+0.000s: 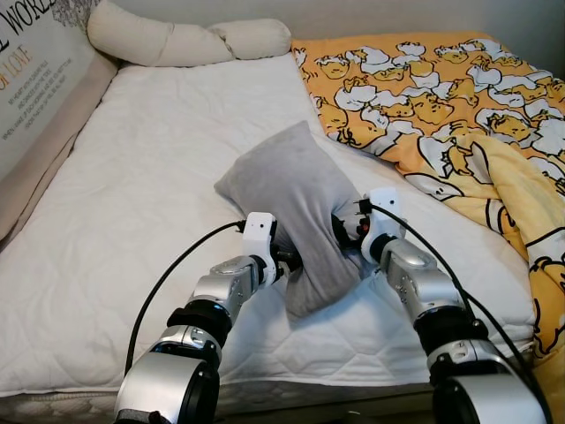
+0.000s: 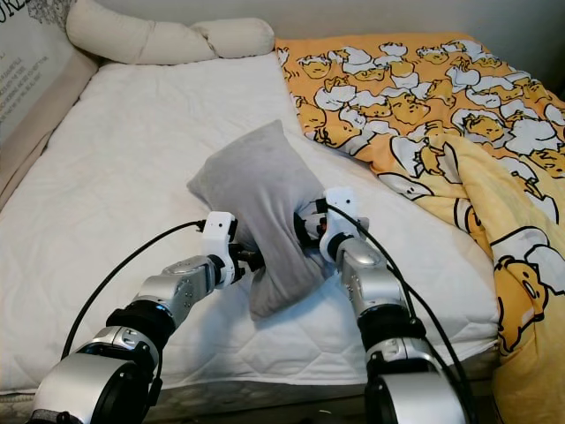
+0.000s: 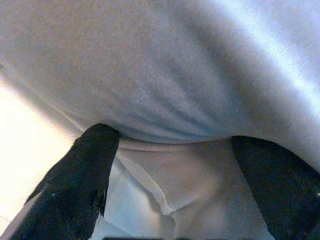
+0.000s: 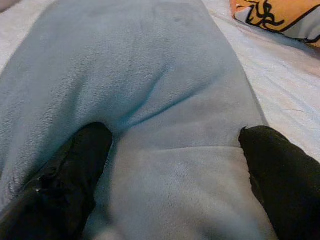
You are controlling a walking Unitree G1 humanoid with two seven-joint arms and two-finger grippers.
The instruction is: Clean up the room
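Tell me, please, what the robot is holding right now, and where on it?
The soft grey pillow, pressed between the left gripper and right gripper at opposite sides of its near end, above the white mattress.

Grey pillow (image 1: 296, 199), white quilted bed (image 1: 132, 194), orange blanket (image 1: 459, 97) patterned with white-and-yellow cartoon eggs, cream bolster (image 1: 177, 40).

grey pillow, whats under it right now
The grey pillow is held over the white mattress, pressed between the left gripper and right gripper. Anything beneath its middle is covered.
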